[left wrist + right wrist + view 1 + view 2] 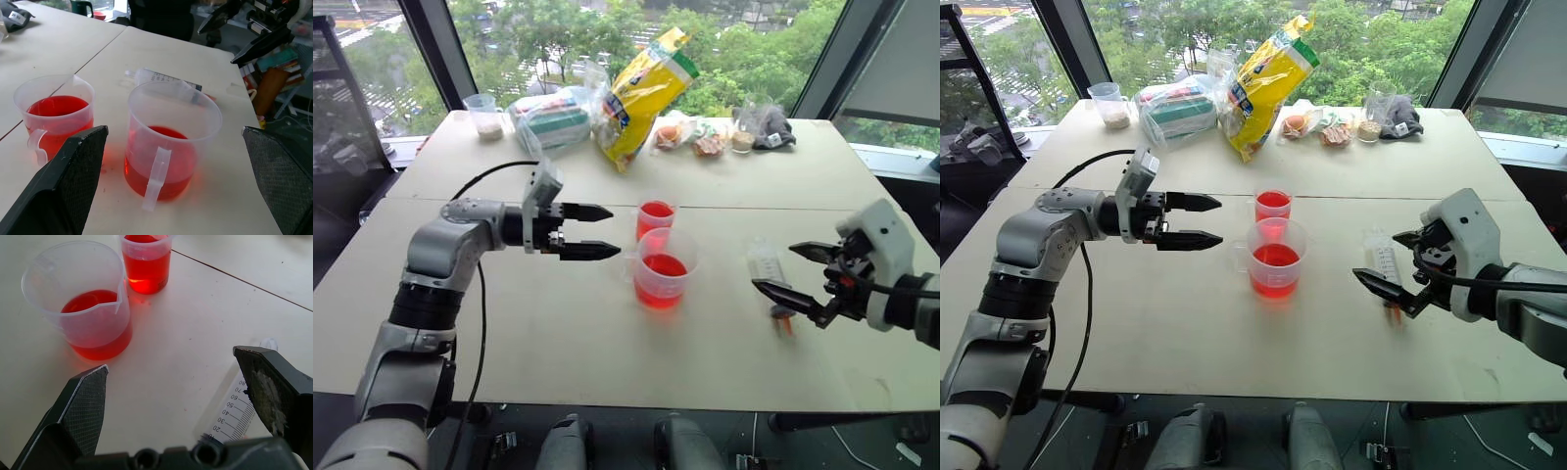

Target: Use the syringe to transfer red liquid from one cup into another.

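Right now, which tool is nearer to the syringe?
The right tool is nearer: it hovers open just above the syringe lying on the table. The left tool is open on the far side of the two cups.

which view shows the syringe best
The right wrist view: the syringe lies on the table beside a finger, much of its barrel and printed marks visible. The left wrist view shows it smaller, partly behind the beaker. In both eye views the right gripper partly hides it.
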Available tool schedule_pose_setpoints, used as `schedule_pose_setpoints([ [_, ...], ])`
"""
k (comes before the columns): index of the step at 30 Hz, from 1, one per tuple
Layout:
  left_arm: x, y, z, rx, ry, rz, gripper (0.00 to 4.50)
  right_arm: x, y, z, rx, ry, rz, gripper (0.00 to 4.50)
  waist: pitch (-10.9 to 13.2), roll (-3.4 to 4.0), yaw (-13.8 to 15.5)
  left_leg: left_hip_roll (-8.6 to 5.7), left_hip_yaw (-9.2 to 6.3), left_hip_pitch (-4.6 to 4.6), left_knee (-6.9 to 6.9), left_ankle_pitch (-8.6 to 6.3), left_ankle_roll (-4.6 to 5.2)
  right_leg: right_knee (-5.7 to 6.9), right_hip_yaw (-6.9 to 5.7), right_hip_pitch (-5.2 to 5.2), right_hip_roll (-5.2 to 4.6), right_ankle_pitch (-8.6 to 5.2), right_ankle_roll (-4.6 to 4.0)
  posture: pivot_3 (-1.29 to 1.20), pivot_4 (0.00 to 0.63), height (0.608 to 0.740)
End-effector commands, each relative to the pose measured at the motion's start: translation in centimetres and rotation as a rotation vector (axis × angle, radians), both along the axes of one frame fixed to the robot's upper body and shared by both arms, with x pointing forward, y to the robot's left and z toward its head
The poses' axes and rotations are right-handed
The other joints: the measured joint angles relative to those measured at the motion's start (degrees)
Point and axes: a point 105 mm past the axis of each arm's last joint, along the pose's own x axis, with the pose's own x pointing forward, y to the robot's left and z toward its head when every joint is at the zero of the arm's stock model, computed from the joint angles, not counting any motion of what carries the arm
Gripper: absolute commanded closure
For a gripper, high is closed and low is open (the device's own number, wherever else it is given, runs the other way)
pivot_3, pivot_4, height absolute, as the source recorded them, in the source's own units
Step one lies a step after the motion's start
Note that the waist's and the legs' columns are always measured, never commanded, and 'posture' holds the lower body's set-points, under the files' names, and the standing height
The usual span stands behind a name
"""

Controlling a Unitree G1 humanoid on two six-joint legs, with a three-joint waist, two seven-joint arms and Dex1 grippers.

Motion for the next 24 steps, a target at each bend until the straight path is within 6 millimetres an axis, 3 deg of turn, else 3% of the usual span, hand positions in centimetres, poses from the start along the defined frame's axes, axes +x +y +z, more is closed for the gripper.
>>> schedule_pose_setpoints([
  [1, 0.2, 0.2, 1.7, -0.040, -0.067, 0.026, 0.00, 0.2, 0.1, 1.1, -0.010, -0.044, 0.013, 0.01, 0.00, 0.00, 0.00, 0.00, 0.00, 0.00, 0.00, 0.00, 0.00, 0.00, 0.00, 0.00, 0.00, 0.00, 0.00, 0.00, 0.150, 0.740],
  [24, -0.2, -0.1, 1.8, -0.049, -0.065, 0.013, 0.00, 1.4, -1.1, 0.3, -0.018, 0.058, -0.051, 0.01, 0.00, 0.00, 0.00, 0.00, 0.01, 0.00, 0.00, 0.00, 0.00, 0.00, 0.00, 0.00, -0.01, 0.00, 0.00, 0.00, 0.150, 0.740],
])
